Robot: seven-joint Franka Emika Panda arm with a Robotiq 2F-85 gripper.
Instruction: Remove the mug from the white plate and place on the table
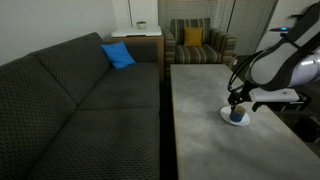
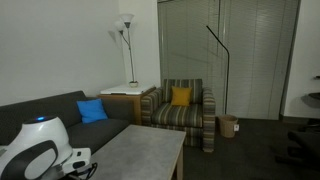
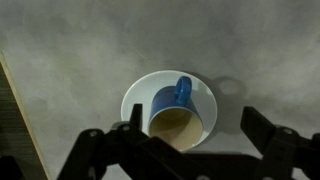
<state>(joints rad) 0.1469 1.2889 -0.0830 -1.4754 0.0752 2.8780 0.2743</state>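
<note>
The dark blue mug (image 3: 172,108) with a tan inside stands upright on the small white plate (image 3: 138,90), its handle pointing to the top of the wrist view. Both sit on the grey table (image 3: 70,50). In an exterior view the mug (image 1: 238,115) and plate (image 1: 229,117) are near the table's (image 1: 200,100) right edge. My gripper (image 3: 196,118) hovers just above the mug, open and empty. One finger is over the plate's left side, the other is past the plate's right rim. In an exterior view my gripper (image 1: 237,103) is directly over the mug.
A dark grey sofa (image 1: 80,90) with a blue cushion (image 1: 118,55) runs along the table's left side. A striped armchair (image 1: 198,45) with a yellow cushion and a wooden side table (image 1: 140,40) stand beyond. A floor lamp (image 2: 125,30) is behind.
</note>
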